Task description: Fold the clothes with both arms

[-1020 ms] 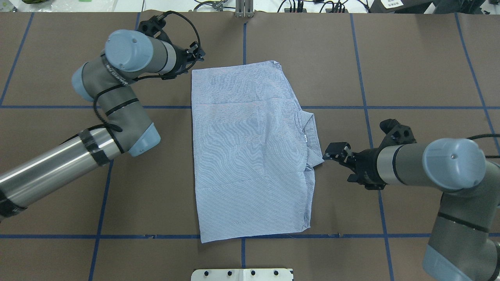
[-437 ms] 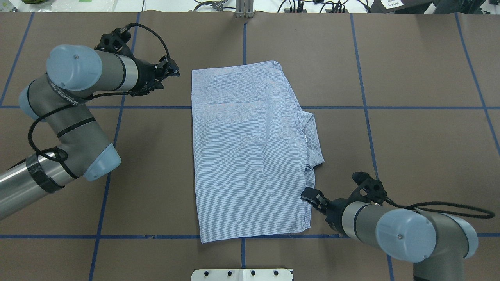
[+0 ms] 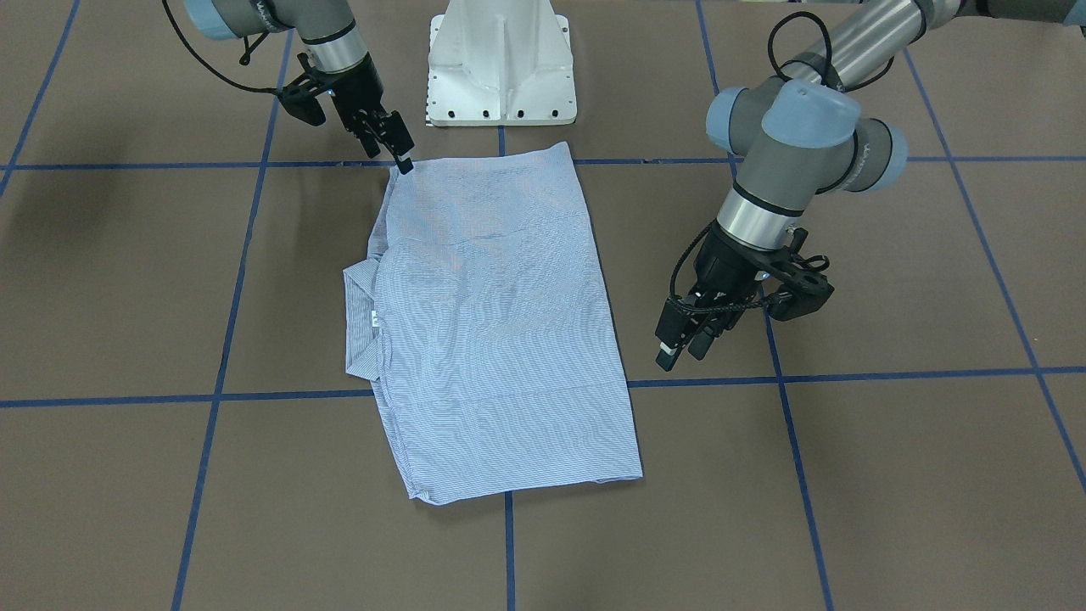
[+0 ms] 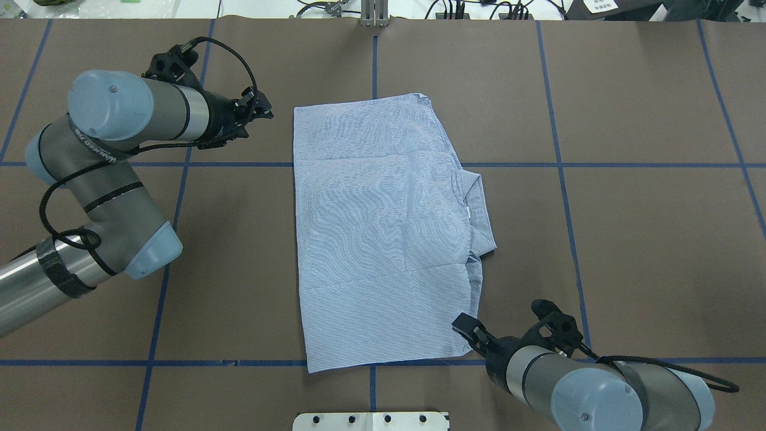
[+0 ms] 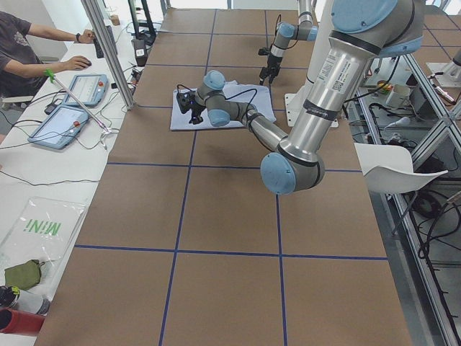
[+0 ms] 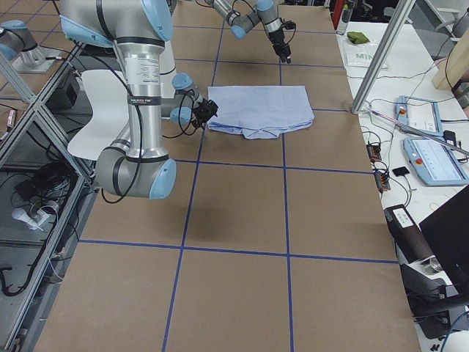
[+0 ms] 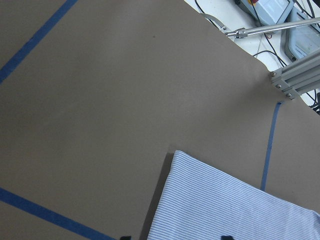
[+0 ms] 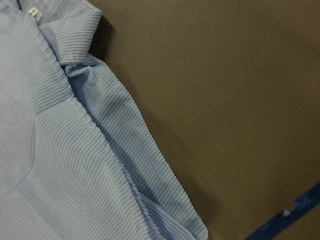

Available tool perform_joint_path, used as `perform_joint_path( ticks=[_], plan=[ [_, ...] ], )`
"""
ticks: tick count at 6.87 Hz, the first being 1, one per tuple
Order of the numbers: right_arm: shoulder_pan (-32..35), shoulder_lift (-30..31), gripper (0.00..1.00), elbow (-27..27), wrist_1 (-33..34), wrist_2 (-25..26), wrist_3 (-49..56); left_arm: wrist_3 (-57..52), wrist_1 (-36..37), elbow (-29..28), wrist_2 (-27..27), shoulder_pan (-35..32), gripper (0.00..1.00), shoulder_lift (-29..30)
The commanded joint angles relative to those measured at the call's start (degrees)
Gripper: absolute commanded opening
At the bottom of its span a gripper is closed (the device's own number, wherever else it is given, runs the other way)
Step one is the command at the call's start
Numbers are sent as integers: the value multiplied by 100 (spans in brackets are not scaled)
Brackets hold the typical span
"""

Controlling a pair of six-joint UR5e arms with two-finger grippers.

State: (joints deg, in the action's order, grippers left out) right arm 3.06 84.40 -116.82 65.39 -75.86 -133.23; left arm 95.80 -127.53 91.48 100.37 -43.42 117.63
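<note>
The blue-and-white striped shirt (image 4: 383, 239) lies folded into a flat rectangle mid-table, its collar (image 4: 477, 200) and white neck label (image 3: 374, 319) sticking out on its right edge. It also shows in the front view (image 3: 492, 322) and in both wrist views (image 7: 225, 205) (image 8: 60, 165). My left gripper (image 4: 263, 111) (image 3: 674, 352) is open and empty, a short gap to the left of the shirt's far left corner. My right gripper (image 4: 462, 326) (image 3: 403, 161) looks open and empty, right at the shirt's near right corner. Its fingers are out of the right wrist view.
The white pedestal base (image 3: 501, 59) stands at the table's near edge behind the shirt. Blue tape lines (image 4: 556, 164) grid the brown tabletop. An operator (image 5: 29, 43) and tablets (image 5: 72, 108) are at a side bench beyond the far edge.
My left gripper has drawn back to the left, away from the shirt's far left corner. My right gripper has moved from beside the collar down the right edge to the near right corner.
</note>
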Motion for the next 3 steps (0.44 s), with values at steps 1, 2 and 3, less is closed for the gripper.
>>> perform_joint_path(
  ticks=[1, 2, 3],
  plan=[
    [-253, -142, 92, 36, 132, 307, -756, 1, 0, -8, -9, 0, 67, -4],
    [-218, -143, 90, 45, 132, 335, -766, 1, 0, -25, -9, 0, 67, -4],
    [-183, -161, 87, 88, 176, 396, -766, 1, 0, -34, -18, 9, 67, -4]
  ],
)
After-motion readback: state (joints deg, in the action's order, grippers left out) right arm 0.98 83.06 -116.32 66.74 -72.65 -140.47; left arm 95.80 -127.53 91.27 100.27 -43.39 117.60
